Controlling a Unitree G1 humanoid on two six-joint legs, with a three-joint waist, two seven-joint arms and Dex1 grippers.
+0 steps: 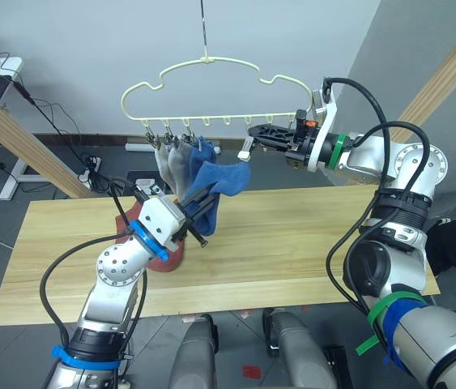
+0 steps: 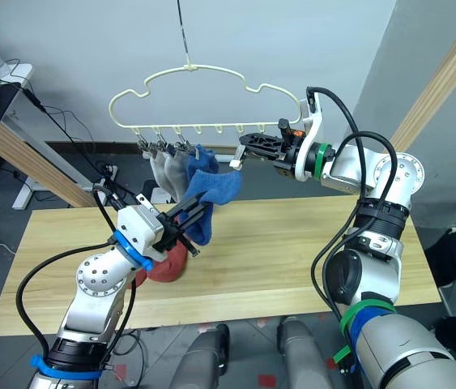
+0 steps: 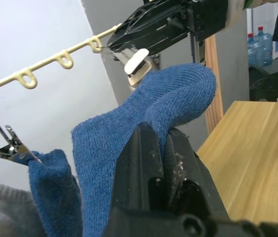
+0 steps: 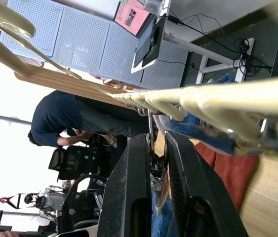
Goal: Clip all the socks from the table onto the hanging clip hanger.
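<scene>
below the clip hanger (image 1: 211, 89), our left gripper (image 1: 199, 209) held a blue sock (image 1: 219, 178) raised, fingers clamped on it, while our right gripper (image 1: 258, 132) pinched a clip (image 1: 245, 151) there; rust-red socks (image 2: 167, 261) lay on the table (image 1: 292, 243).

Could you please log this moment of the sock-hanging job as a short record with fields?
hanger: clip hanger hangs above the table
already clipped: two grey socks and one blue sock
left gripper: left gripper shut on a second blue sock, lifted toward the clips
right gripper: right gripper at a clip on the hanger's row, fingers squeezing it
on table: rust-red socks under the left arm
background: a person bends over in the right wrist view
</scene>
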